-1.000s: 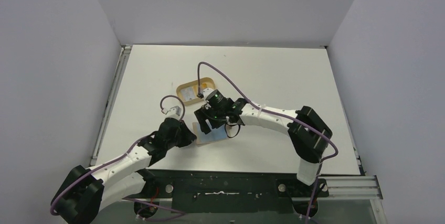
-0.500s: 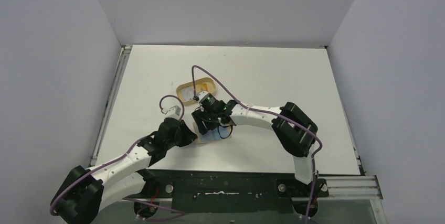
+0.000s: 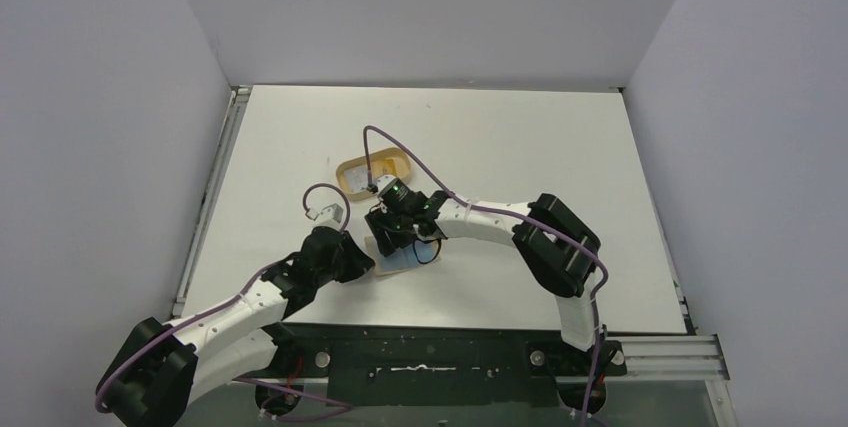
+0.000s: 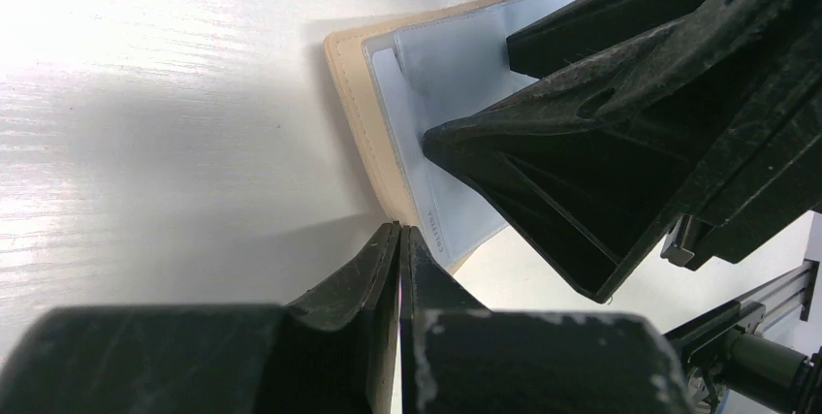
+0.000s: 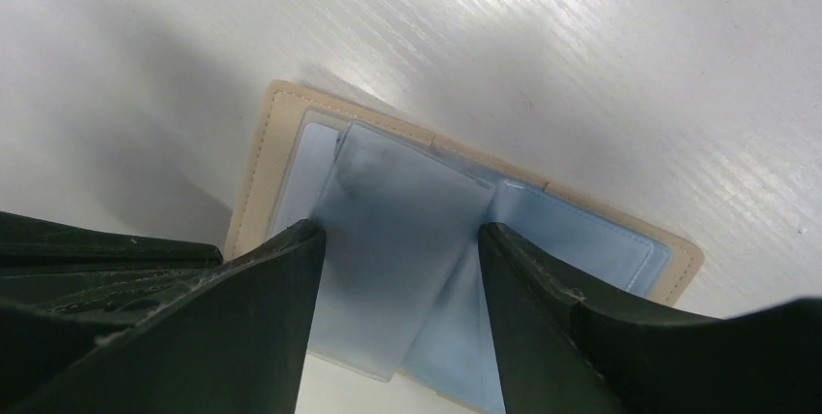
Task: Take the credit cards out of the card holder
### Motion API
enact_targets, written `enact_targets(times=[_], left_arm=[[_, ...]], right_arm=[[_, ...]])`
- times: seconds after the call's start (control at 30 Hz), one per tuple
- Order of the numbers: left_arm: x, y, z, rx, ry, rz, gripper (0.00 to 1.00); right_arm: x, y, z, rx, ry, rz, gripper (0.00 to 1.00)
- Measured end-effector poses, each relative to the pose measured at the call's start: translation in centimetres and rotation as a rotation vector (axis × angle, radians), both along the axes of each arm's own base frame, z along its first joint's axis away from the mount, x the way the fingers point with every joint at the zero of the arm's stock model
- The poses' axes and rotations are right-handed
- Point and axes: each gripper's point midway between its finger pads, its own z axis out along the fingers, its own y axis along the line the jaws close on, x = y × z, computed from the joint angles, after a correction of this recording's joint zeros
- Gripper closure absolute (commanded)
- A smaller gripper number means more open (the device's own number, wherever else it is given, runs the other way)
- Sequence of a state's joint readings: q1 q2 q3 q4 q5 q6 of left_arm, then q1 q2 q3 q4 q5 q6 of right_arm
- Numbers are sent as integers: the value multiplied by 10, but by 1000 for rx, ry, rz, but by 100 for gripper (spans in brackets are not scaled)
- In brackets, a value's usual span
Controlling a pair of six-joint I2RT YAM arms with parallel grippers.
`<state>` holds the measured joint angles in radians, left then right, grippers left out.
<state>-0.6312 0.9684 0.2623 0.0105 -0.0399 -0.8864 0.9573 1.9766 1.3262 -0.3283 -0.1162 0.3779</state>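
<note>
The card holder (image 3: pixel 402 260) lies open on the table, tan outside (image 5: pixel 254 174) with a light blue lining (image 4: pixel 456 55). A pale blue card (image 5: pixel 312 170) shows in its left pocket. A translucent blue leaf (image 5: pixel 407 203) rises from the fold, and I cannot tell whether it is a card or a sleeve. My right gripper (image 5: pixel 399 235) is open over the holder, its fingertips on either side of that leaf, and it shows in the top view (image 3: pixel 392 235) too. My left gripper (image 4: pixel 399 230) is shut with its tips at the holder's near tan edge, nothing visible between them.
An oval tan tray (image 3: pixel 375 169) with a yellow inside stands just behind the two grippers. The right arm's purple cable (image 3: pixel 372 147) loops over it. The table's near edge and black base rail (image 3: pixel 430 347) lie close below the holder.
My right gripper has come down over the open holder. The left gripper has stayed at the holder's edge.
</note>
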Motion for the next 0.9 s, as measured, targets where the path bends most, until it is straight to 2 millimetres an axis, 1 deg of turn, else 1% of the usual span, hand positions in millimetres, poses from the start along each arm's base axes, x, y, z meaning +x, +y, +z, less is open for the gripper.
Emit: enact_targets(times=[0.3,0.4,0.5,0.67,0.8,0.9], left_arm=[[-1,1,0,-2,-1,0,100],[-1,1,0,-2,-1,1,100],[-1,1,0,-2,-1,1,100],[0,1,0,-3,-1,1,100],[0,1,0,-5,-1,2,100],[0,1,0,-4,-1,3,100]], right_arm=[[4,-6,-1,-22,-20,7,38],[8,-11,-1,-35,-27,4,37],[14,-23,-1,-59,-35,-7,37],[28,-49,-3,-116,-50,-39,36],[39,-84,-4,-187,-49,-78,35],[46,-107,-1,-248,-68,-99,34]])
